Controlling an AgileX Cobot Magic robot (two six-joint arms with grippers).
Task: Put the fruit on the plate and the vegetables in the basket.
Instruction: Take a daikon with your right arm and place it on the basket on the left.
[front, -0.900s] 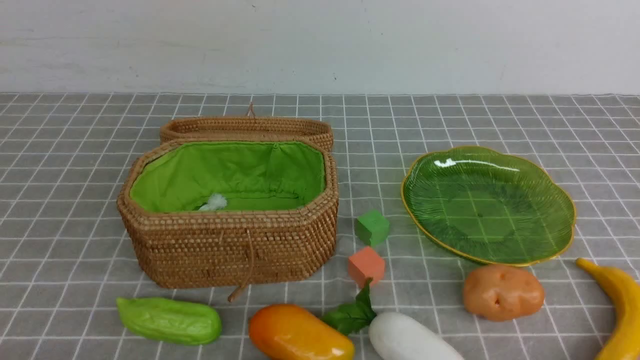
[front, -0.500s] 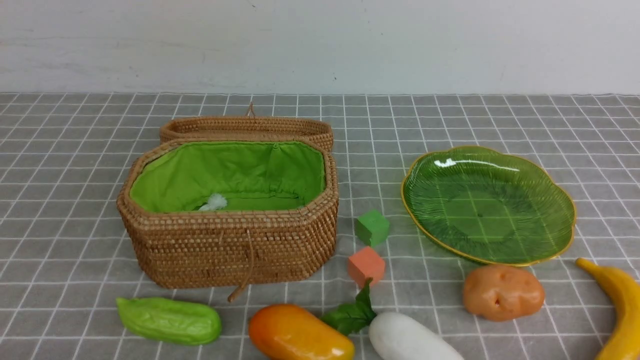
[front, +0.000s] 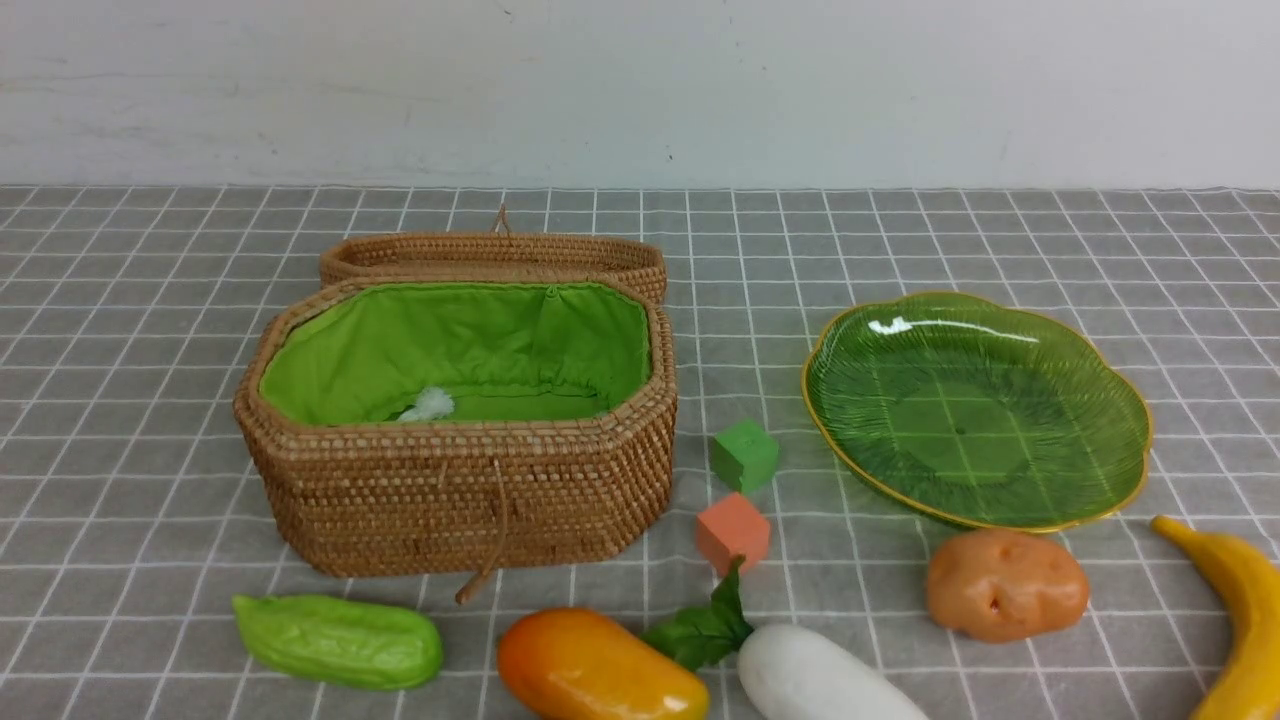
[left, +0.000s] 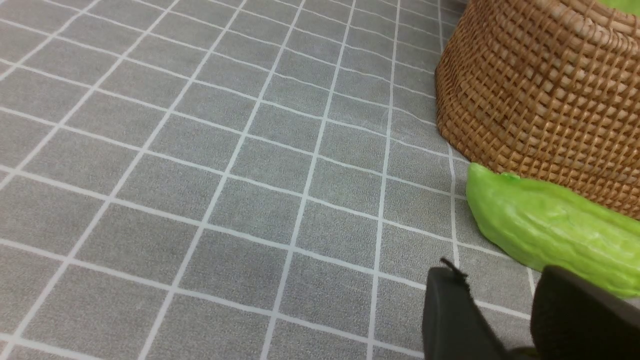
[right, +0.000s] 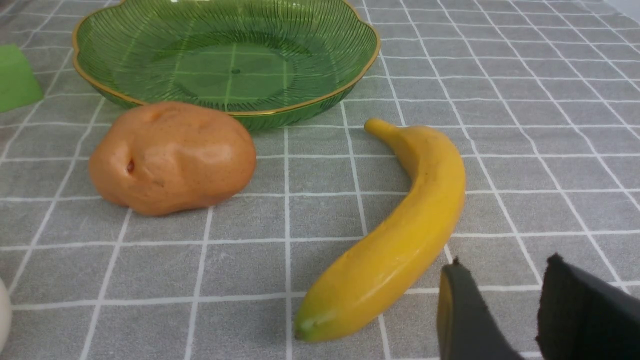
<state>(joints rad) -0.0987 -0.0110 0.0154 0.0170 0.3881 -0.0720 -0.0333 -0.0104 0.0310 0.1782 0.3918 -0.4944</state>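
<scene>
The wicker basket (front: 460, 490) stands open at the left, a small whitish thing on its green lining. The green plate (front: 975, 410) lies empty at the right. Along the near edge lie the green gourd (front: 338, 640), the mango (front: 598, 668), the white radish (front: 820, 680), the potato (front: 1005, 585) and the banana (front: 1235, 610). Neither arm shows in the front view. My left gripper (left: 500, 275) hangs open and empty just short of the gourd (left: 550, 235), beside the basket wall (left: 540, 85). My right gripper (right: 502, 265) is open and empty beside the banana (right: 400, 240), with the potato (right: 172, 157) and plate (right: 225, 65) beyond.
A small green cube (front: 744, 455) and a small orange cube (front: 732, 530) sit between the basket and the plate. The basket's lid (front: 495, 255) lies behind it. A grey checked cloth (front: 150, 330) covers the table up to the white wall.
</scene>
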